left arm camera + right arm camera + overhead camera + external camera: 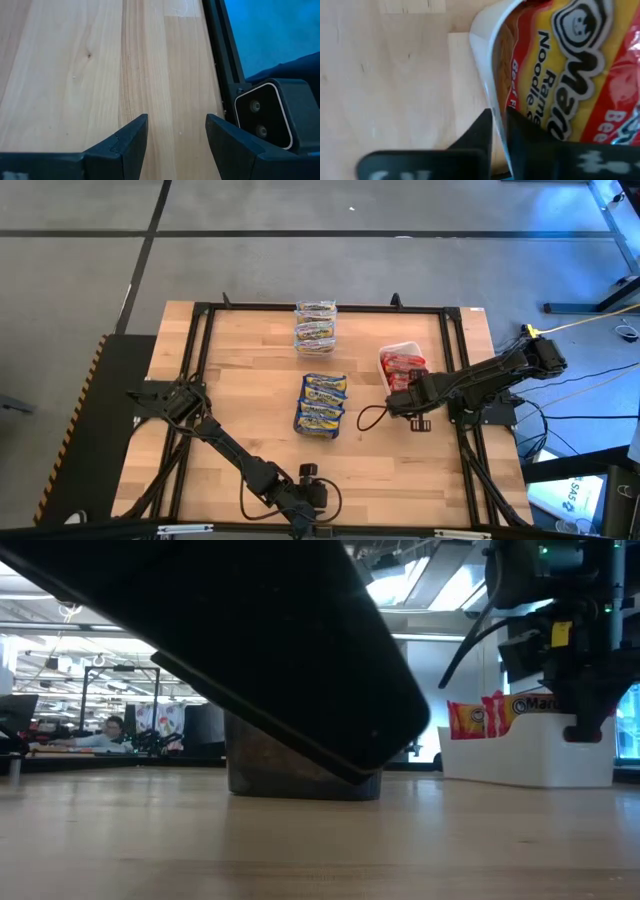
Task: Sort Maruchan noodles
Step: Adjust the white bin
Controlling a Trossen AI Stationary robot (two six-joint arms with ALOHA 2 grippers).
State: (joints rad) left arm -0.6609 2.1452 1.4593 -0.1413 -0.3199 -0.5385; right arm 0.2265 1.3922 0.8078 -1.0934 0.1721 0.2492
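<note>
Wood table (pixel 250 420): white tray (pixel 482 55) w/ red-label noodle pkts (pixel 570 65), right claw (pixel 499 132) pinching tray rim.

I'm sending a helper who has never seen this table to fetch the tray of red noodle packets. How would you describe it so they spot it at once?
On the wooden table, look to the right side, where the right gripper sits at the tray's rim. The white tray there holds red-banded Maruchan packets. The two other piles nearer the middle show blue or yellow-brown bands, not red.
</note>
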